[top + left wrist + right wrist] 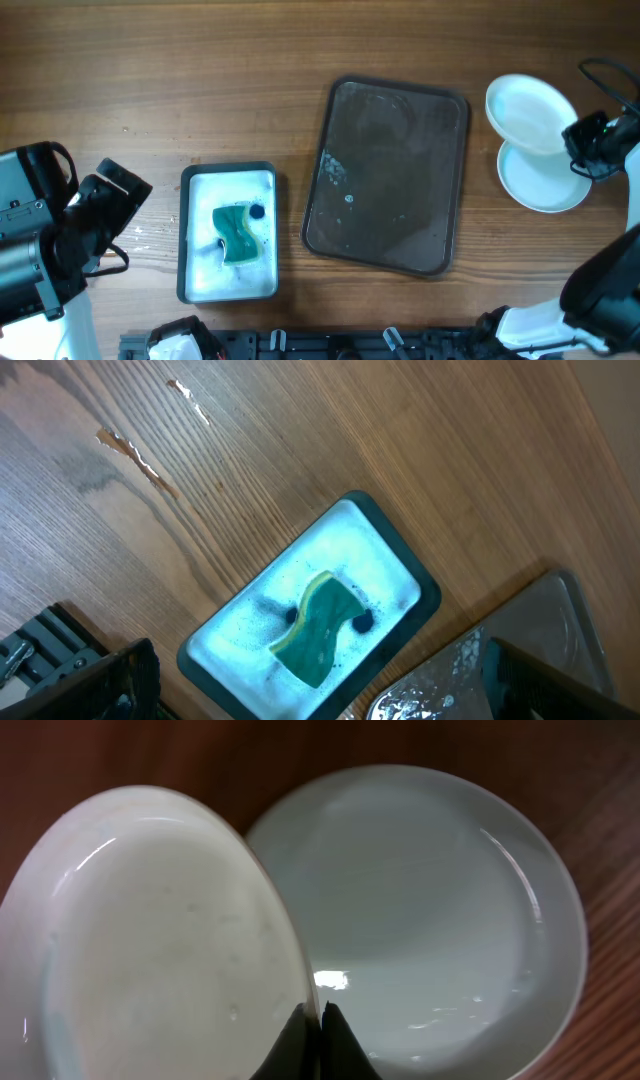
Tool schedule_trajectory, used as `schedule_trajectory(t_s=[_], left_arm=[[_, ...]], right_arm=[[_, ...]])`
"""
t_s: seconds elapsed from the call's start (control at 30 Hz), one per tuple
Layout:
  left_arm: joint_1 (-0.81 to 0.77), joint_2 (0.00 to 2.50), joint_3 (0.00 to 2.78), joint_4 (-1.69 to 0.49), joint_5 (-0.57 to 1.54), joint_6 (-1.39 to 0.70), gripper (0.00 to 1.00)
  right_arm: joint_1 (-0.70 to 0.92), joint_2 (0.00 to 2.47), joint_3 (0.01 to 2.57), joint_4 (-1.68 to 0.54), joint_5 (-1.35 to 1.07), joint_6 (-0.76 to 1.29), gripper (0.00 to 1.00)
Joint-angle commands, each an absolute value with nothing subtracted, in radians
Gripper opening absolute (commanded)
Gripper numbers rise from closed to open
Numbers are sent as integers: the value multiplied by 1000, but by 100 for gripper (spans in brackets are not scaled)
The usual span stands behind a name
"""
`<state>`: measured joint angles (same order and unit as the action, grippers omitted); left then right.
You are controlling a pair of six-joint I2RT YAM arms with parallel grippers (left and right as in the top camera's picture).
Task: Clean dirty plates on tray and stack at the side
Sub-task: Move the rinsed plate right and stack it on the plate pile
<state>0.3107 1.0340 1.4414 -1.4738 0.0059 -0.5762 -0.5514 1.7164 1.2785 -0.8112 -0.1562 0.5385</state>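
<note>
The dark tray (390,175) lies at the table's middle with no plates on it, only wet smears; its corner shows in the left wrist view (540,640). My right gripper (585,140) is shut on the rim of a white plate (528,112), holding it tilted over a second white plate (545,178) that lies flat on the table right of the tray. In the right wrist view my fingers (320,1020) pinch the held plate's (150,940) edge above the lower plate (430,910). My left gripper (105,205) is open and empty at the left.
A dark basin (228,290) of soapy water with a green sponge (238,232) stands left of the tray; the basin (400,560) and the sponge (315,630) also show in the left wrist view. A dark rack (330,345) runs along the front edge.
</note>
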Motion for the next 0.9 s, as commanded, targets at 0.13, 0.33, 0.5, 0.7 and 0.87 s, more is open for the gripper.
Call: schedule_trajectory(t_s=[0.13,0.33,0.5,0.7,0.87], left_arm=[[319,1030,1456,-1472,7,-553,100],[319,1030,1456,-1472,7,-553,100],[319,1030,1456,-1472,7,-553,100],[319,1030,1456,-1472,7,-553,100],[319,1030,1456,-1472,7,-553,100]], right_arm=[[-582,1757,1274,-918,218,654,4],[-627,1756,1275,-944,128,489,72],[-615,1720,1277,-966,-15,380,69],[-508,1530,1283,-961,-268,304,59],[-283,1253,1285,-927,-430,223,59]])
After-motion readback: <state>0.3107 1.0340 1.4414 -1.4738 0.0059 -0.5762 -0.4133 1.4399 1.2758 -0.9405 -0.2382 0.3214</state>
